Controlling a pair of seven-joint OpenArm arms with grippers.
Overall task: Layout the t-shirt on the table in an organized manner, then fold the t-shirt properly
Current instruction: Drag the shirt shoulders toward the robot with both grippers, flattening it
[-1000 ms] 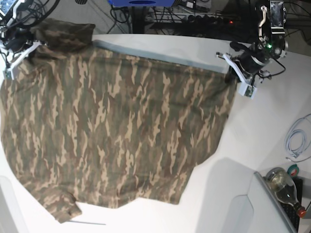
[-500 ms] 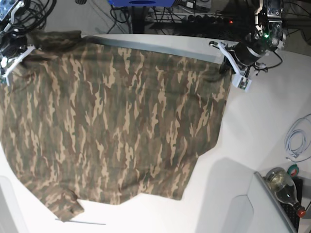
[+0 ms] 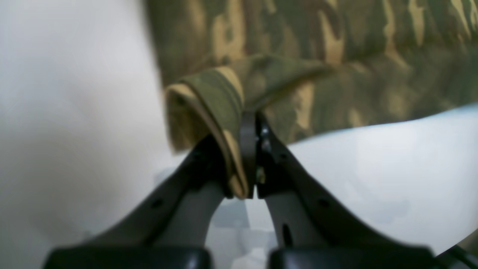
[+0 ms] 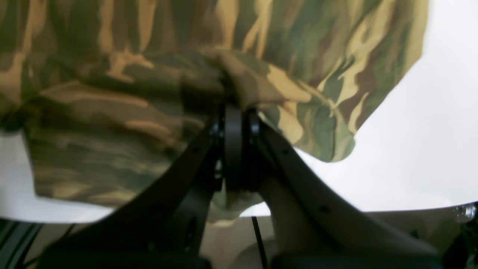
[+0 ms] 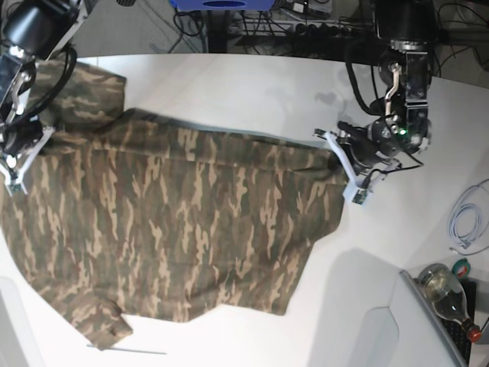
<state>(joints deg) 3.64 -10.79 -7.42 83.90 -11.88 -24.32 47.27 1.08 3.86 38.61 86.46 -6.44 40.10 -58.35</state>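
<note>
The camouflage t-shirt [image 5: 183, 222] lies spread across the white table [image 5: 252, 84], with one sleeve at the far left corner and another at the near left. My left gripper [image 5: 341, 162] is at the shirt's right corner, shut on a folded hem [image 3: 224, 97], with the pads [image 3: 248, 149] pressed together on the cloth. My right gripper [image 5: 19, 153] is at the shirt's left edge, shut on a bunched fold [image 4: 239, 86]. In the right wrist view the cloth [image 4: 149, 74] drapes over bare tabletop [image 4: 429, 149].
A coiled white cable [image 5: 467, 222] lies at the right edge. A glass bottle [image 5: 451, 298] lies beyond a grey raised rim [image 5: 412, 306] at the near right. Cables and a power strip [image 5: 306, 27] sit behind the table. A thin rod [image 5: 126, 350] lies near the near-left sleeve.
Both grippers moved nearer in the base view, drawing the shirt's far edge with them. The far-left sleeve now lies flat on the table. Both grips stayed shut on the cloth.
</note>
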